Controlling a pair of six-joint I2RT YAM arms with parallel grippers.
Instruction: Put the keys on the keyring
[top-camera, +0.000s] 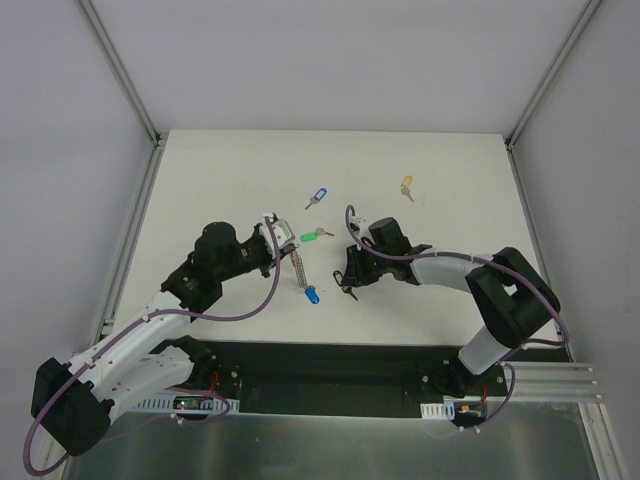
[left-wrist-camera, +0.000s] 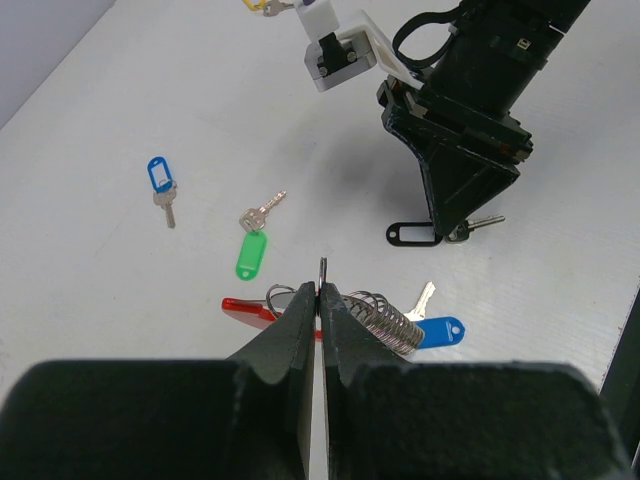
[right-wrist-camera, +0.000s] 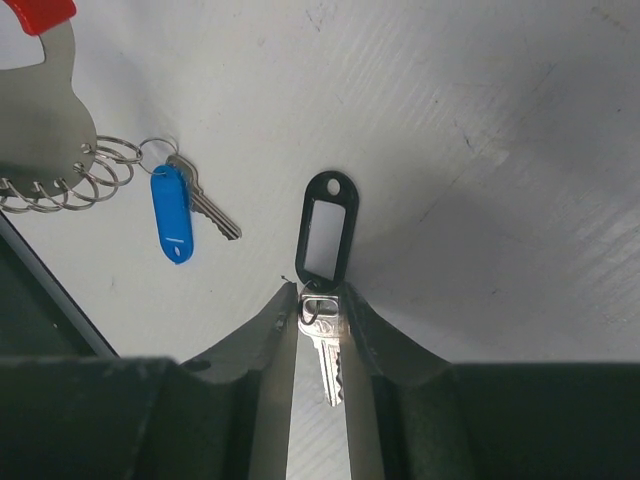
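My left gripper (left-wrist-camera: 322, 292) is pressed tight together. It pinches a thin metal bit of the keyring (left-wrist-camera: 385, 318) and holds it well above the table (top-camera: 450, 160), left of the middle. I think this holds the loop steady so a key can go on. One blue-tag key (right-wrist-camera: 172, 212) already looks hooked on the ring's coils.

My right gripper (right-wrist-camera: 320, 302) stands right over the black-tag key (right-wrist-camera: 323, 230), at 3 o'clock from the keyring. One finger is on each side of the key's head, very close. I cannot tell if they squeeze it yet. I think this key goes on next.

The green-tag key (top-camera: 312, 236), the other blue-tag key (top-camera: 316, 196) and the yellow-tag key (top-camera: 407, 185) lie loose toward 12 and 1 o'clock.

The left arm comes up from 7 o'clock, bent, with its wrist high and pointing to 3 o'clock. The right arm folds in from 4 o'clock and reaches toward 9 o'clock, fingers tipped down at the table.
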